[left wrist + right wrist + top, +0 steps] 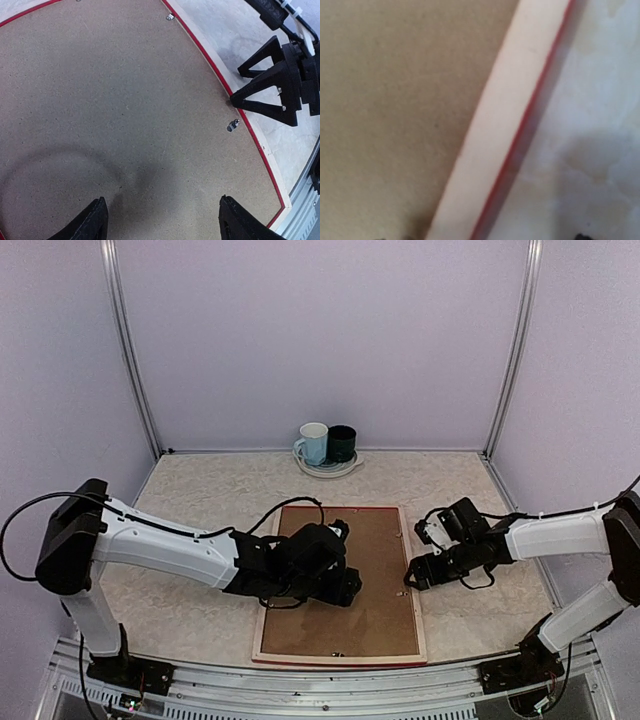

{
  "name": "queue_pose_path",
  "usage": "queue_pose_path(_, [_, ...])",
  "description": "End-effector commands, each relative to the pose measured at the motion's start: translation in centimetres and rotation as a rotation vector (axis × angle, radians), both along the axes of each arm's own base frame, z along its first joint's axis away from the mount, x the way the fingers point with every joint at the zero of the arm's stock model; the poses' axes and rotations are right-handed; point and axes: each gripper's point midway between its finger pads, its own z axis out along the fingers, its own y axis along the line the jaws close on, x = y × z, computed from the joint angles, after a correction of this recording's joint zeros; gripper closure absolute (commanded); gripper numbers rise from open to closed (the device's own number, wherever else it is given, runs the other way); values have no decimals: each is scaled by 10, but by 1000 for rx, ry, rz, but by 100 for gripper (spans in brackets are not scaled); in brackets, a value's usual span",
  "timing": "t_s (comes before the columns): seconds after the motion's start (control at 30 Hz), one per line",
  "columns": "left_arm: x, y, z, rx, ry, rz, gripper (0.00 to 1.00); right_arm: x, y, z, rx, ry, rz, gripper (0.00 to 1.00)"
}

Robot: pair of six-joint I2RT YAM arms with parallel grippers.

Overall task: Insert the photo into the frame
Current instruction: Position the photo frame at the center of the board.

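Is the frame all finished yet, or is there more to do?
Nearly, it seems. Done: the frame lies face down, with the brown backing board filling it. The photo isn't visible, so I can't tell whether it's underneath. In hand: the left hand hangs open over the board, and the open right hand is at the frame's right edge, near a metal tab. Left: probably fastening the tabs.
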Motion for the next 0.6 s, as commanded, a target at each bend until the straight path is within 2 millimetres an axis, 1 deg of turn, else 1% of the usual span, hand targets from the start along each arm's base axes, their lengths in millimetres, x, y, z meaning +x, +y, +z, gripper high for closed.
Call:
queue_pose_path(0.0, [0,-18,-10,6,-10,-60,25,3,6,-3,20,-3,-19,24])
queue_pose_path(0.07, [3,-19,-18,26,-10,-61,25,8,7,-3,20,-13,-38,30])
queue_pose_path(0.2, [11,-18,-28,44,-9,-55,25,21,12,-4,20,-19,-65,42])
queue_pose_path(0.3, [21,-7,-34,71,-12,-21,25,29,13,-8,5,-14,-87,49])
queue_pose_path(0.4, [33,15,-33,92,-25,37,25,33,13,-10,-4,-9,-103,53])
queue_pose_path(0.47, [44,35,-19,82,-46,94,25,34,12,-12,-10,-7,-121,57])
queue_pose_path(0.5, [48,46,-17,87,-51,117,25,35,12,-11,-8,-10,-130,60])
queue_pose_path(0.53, [52,57,-8,81,-66,143,25,37,11,-11,-4,-12,-142,63])
queue_pose_path(0.57, [55,69,-8,96,-72,171,25,38,12,-10,1,-12,-152,66])
